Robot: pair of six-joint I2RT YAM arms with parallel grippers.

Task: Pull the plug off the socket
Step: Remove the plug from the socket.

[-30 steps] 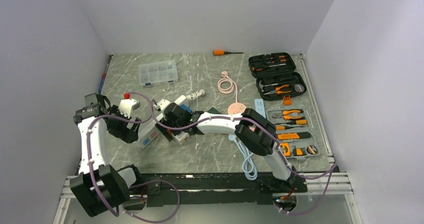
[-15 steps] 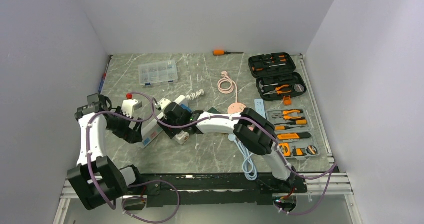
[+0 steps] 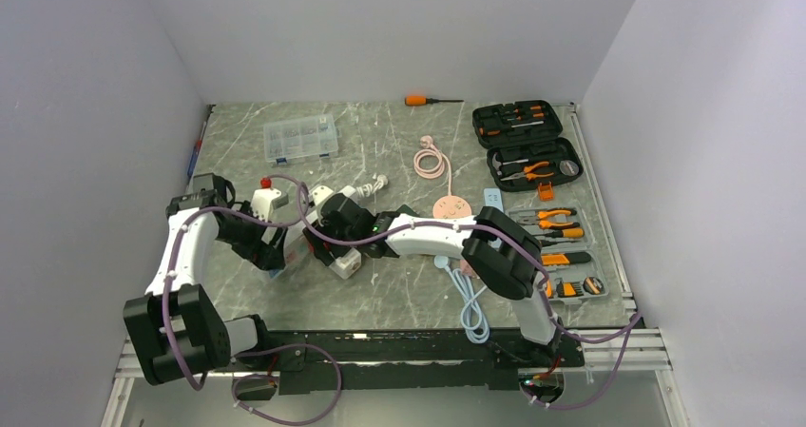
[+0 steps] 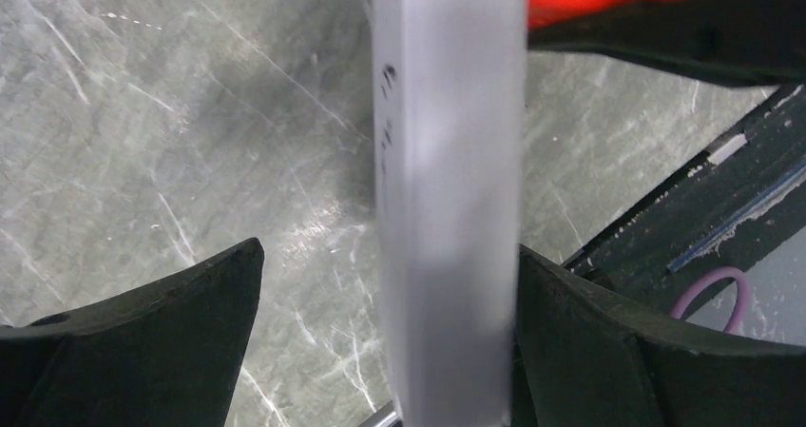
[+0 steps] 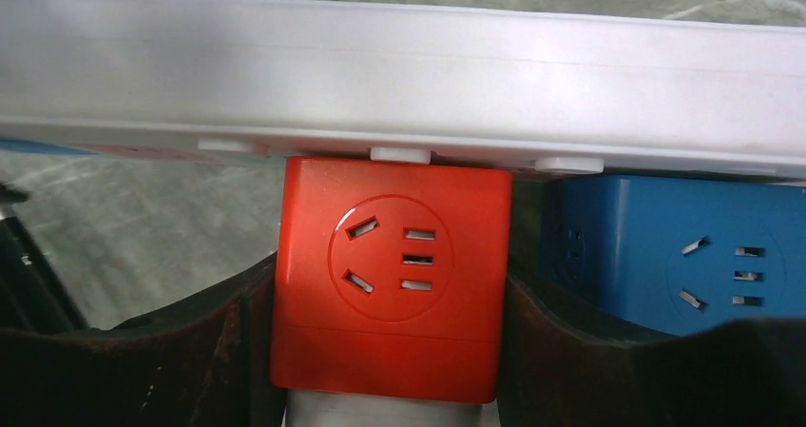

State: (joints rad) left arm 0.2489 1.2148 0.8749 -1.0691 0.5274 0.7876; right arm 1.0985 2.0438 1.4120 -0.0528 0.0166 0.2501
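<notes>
Left arm swung in toward the middle over the last second, so the left pincer [image 4: 390,256] now hangs wide open around the white power strip [image 5: 399,85]. Meanwhile the right pincer [image 5: 388,299] has closed in and is clamped on the red plug [image 5: 392,277]. It's seated in the strip, just beside a blue plug [image 5: 665,256], left-centre on the table [image 3: 399,142].

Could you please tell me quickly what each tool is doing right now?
Left tool: open, straddling the strip.
Right tool: closed on the red plug.
</notes>
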